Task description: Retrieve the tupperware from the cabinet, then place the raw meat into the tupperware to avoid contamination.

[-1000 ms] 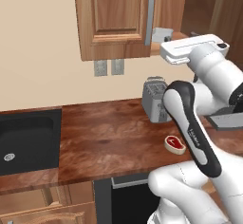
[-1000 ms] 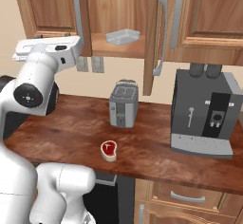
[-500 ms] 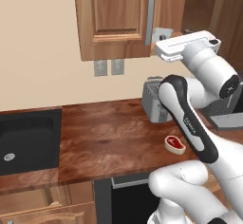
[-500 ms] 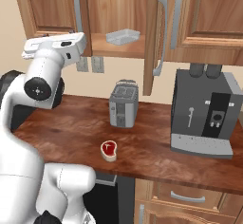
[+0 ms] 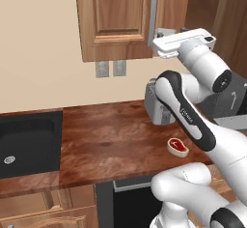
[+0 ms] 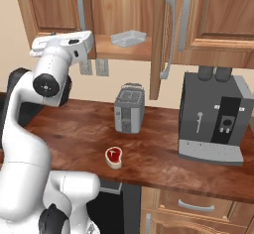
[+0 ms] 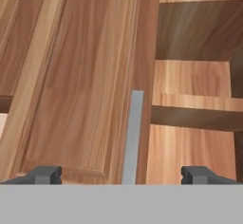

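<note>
The tupperware (image 6: 128,38), a shallow pale container, rests on the shelf (image 6: 116,49) of the brown cabinet (image 6: 49,5), whose right door (image 6: 158,39) stands swung out. My gripper (image 6: 91,44) is open and empty, raised at shelf height by the left door's lower corner, left of the tupperware. In the hand view the open gripper (image 7: 122,175) faces the left door's grey bar handle (image 7: 133,137), with the bare shelf (image 7: 190,105) to its right. The raw meat (image 6: 113,156), red with a pale rim, lies on the counter; it also shows in the left base view as raw meat (image 5: 177,146).
A silver toaster (image 6: 129,110) stands behind the steak on the wooden counter (image 6: 79,129). A dark coffee machine (image 6: 218,124) sits at the right. A black sink (image 5: 26,142) is set in the counter's left end. Wall outlets (image 5: 110,68) hang under the cabinet.
The arm has swung the open hand closer to the cabinet's left door and its handle, a little higher. The tupperware and steak have not moved.
</note>
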You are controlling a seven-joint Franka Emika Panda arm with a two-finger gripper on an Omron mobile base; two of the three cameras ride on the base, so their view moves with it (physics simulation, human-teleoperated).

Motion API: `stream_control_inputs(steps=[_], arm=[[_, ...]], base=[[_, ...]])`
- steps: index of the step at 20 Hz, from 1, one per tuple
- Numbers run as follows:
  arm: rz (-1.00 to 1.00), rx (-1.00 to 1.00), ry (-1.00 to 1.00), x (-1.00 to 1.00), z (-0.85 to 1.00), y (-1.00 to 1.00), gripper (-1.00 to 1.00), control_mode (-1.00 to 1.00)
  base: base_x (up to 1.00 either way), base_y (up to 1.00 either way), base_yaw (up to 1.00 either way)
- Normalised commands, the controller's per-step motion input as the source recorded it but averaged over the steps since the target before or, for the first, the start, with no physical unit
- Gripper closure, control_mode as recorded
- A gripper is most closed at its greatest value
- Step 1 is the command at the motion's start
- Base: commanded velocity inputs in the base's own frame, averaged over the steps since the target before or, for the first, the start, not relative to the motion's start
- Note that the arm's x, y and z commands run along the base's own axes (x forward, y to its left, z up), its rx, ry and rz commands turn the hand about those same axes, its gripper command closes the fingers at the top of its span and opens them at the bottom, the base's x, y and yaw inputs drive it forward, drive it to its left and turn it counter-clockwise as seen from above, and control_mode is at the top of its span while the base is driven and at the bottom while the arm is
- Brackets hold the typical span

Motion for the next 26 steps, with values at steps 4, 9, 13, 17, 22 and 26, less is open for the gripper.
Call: stream_control_inputs(steps=[4, 9, 13, 17, 22, 26], arm=[[-0.01, 0.0, 0.0, 0.27, 0.0, 0.07, -1.0, -1.0], [-0.01, 0.0, 0.0, 0.25, 0.0, 0.03, -1.0, -1.0], [-0.02, 0.0, 0.0, 0.26, 0.0, 0.0, -1.0, -1.0], [-0.02, 0.0, 0.0, 0.27, 0.0, 0.0, -1.0, -1.0], [-0.02, 0.0, 0.0, 0.25, 0.0, 0.0, -1.0, -1.0], [0.0, 0.0, 0.0, 0.25, 0.0, 0.0, -1.0, -1.0]], base=[[0.0, 0.0, 0.0], [0.0, 0.0, 0.0], [0.0, 0.0, 0.0], [0.0, 0.0, 0.0], [0.0, 0.0, 0.0], [0.0, 0.0, 0.0]])
